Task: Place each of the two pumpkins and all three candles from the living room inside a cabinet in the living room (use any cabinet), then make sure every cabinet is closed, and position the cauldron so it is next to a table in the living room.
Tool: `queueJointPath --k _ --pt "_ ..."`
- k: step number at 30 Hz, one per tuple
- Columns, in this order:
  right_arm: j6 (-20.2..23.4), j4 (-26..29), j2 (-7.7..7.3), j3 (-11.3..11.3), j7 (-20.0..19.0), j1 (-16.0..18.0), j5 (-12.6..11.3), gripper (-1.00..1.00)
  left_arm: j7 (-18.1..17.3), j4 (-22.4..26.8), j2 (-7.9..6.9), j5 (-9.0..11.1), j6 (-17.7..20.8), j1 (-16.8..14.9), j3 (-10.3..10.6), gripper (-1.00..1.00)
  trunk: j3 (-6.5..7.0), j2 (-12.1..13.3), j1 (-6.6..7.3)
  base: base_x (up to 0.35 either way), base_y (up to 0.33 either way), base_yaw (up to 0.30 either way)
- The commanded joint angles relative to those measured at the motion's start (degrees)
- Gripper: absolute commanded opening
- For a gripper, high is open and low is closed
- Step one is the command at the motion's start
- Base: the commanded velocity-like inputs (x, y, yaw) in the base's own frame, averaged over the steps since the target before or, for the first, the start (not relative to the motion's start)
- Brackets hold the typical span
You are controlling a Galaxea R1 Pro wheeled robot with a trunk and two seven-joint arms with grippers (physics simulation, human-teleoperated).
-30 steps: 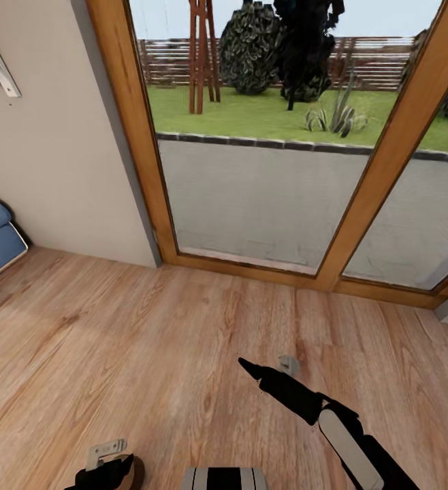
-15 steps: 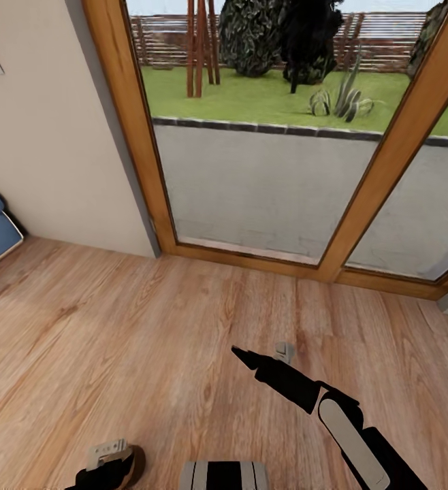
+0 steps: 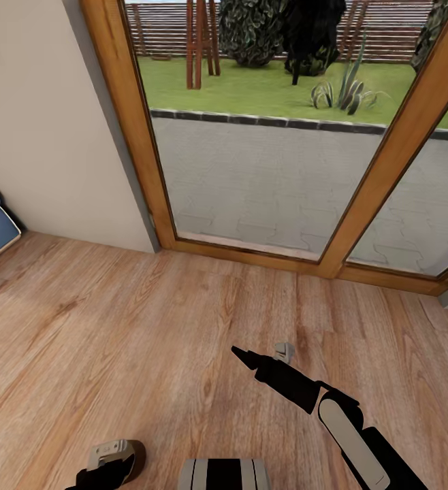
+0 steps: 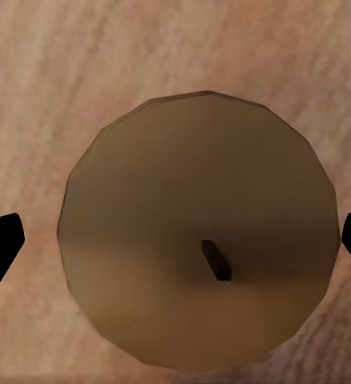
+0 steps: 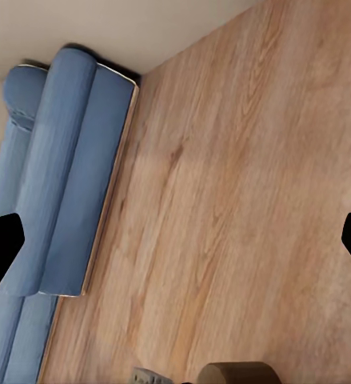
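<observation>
Ahead, bare wooden floor (image 3: 149, 327) meets glass door (image 3: 251, 170).

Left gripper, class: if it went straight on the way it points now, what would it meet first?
The left gripper points at a round tan candle with a dark wick, sitting between its fingertips; it probably meets that first, the wooden floor behind.

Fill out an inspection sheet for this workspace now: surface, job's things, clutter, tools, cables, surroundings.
Surface: wooden plank floor; no table or cabinet seen.
Job's things: one tan round candle with a dark wick, seen top-on, sitting between the left tool's fingers; pumpkins and cauldron nothing seen.
Clutter: nothing seen.
Tools: left tool low by the candle, grip cannot be confirmed; right tool stretched forward over the floor, fingertips wide apart, nothing between them.
Cables: nothing seen.
Surroundings: wood-framed glass door ahead, paving and lawn beyond; beige wall; blue sofa along the wall.
</observation>
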State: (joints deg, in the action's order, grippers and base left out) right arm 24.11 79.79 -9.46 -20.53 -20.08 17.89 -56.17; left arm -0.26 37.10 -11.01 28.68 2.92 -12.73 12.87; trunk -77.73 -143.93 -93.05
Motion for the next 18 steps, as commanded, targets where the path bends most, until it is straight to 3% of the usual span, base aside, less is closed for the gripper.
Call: queueJointPath --k 1,4,9,18 --pt "0.2 0.0 -0.03 0.0 0.0 0.0 -0.4 1.00 0.0 0.1 -0.06 0.5 0.2 0.0 0.2 1.00 -0.04 0.0 0.01 0.000 0.000 0.000" --pt "0.2 0.0 -0.03 0.0 0.0 0.0 -0.4 1.00 0.0 0.1 -0.06 0.5 0.2 0.0 0.2 1.00 -0.04 0.0 0.01 0.000 0.000 0.000" --pt "0.2 0.0 -0.03 0.0 0.0 0.0 -0.4 1.00 0.0 0.1 0.01 0.5 0.2 0.0 0.3 1.00 -1.15 -0.1 -0.12 0.000 0.000 0.000" --pt "0.2 0.0 -0.03 0.0 0.0 0.0 -0.4 1.00 0.0 0.1 -0.03 0.5 0.2 0.0 0.2 1.00 -1.15 -0.1 -0.12 0.000 0.000 0.000"
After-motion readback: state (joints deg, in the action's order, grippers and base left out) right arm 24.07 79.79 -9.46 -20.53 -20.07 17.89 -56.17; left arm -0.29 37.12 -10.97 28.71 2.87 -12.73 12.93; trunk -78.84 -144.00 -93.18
